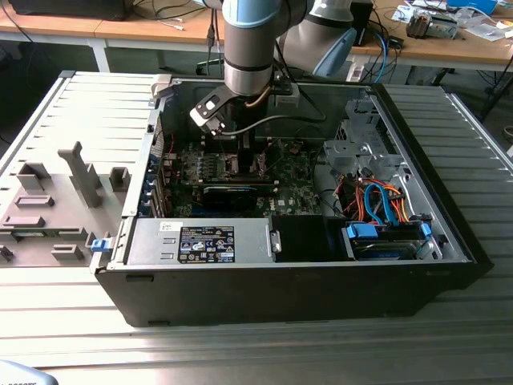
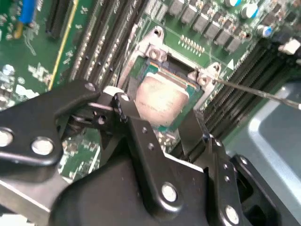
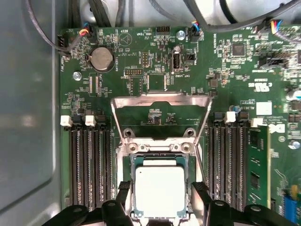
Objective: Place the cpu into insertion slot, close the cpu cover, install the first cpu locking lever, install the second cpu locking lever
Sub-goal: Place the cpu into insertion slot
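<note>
Now the Universal Robots arm (image 1: 252,48) reaches straight down into an open computer case (image 1: 280,293) that lies on its side on a ribbed metal table (image 1: 240,353). In the exterior view the gripper (image 1: 240,156) hangs low over the green motherboard (image 1: 296,188).

In the first wrist view the cpu (image 3: 160,190) lies flat in the insertion slot (image 3: 157,147), silvery top up, framed by the socket's shiny rim. The black fingers (image 3: 123,188) stand one on each side of the chip, spread wider than it. A sliver of socket shows between each finger and the chip's edge, so the claw is released and grasps nothing.

The cpu cover (image 3: 162,100) stands open, hinged back away from the socket, and bare board shows through its square window. Rows of black memory slots (image 3: 89,165) flank the socket on both sides. A coin battery (image 3: 101,59) sits on the board beyond the open cover.

In the second wrist view a thin metal rod (image 2: 263,94) runs out from one corner of the socket.

In the exterior view a grey power supply (image 1: 200,241) lies along the case's near edge toward the exterior view's left. Blue and orange cables (image 1: 385,200) bunch toward the exterior view's right.
</note>
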`<state>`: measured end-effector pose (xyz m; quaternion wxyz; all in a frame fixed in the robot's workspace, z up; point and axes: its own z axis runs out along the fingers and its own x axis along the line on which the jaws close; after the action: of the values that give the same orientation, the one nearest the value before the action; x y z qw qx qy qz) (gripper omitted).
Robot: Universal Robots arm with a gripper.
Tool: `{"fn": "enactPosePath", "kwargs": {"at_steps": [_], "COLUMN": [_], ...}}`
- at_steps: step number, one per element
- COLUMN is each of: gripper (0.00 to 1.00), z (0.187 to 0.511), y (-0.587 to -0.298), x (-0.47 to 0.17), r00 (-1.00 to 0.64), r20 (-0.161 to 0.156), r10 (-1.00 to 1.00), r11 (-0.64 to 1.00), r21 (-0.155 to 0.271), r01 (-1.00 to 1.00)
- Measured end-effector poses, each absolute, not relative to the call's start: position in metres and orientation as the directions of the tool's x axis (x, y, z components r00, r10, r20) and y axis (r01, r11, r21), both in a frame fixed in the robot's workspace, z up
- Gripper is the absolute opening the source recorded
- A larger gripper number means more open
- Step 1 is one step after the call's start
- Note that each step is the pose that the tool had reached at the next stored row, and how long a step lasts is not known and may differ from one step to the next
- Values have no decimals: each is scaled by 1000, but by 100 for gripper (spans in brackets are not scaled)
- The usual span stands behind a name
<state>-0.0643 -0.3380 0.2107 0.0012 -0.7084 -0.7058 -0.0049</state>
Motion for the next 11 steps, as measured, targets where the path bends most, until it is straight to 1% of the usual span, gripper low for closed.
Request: {"fn": "enactPosePath", "kwargs": {"at_steps": [3, 4, 8, 9, 11], "gripper": [62, 60, 35, 35, 24], "z": [211, 211, 210, 210, 209], "y": [-338, -338, -339, -339, -339], "x": [-64, -64, -64, -64, -64], "r00": [3, 1, -22, -33, -59], "r20": [10, 10, 4, 2, -2], "r10": [1000, 1000, 1000, 999, 998], "r11": [-3, -2, 22, 33, 59], "r21": [5, 5, 5, 5, 4], "r01": [1000, 1000, 1000, 999, 998]}}
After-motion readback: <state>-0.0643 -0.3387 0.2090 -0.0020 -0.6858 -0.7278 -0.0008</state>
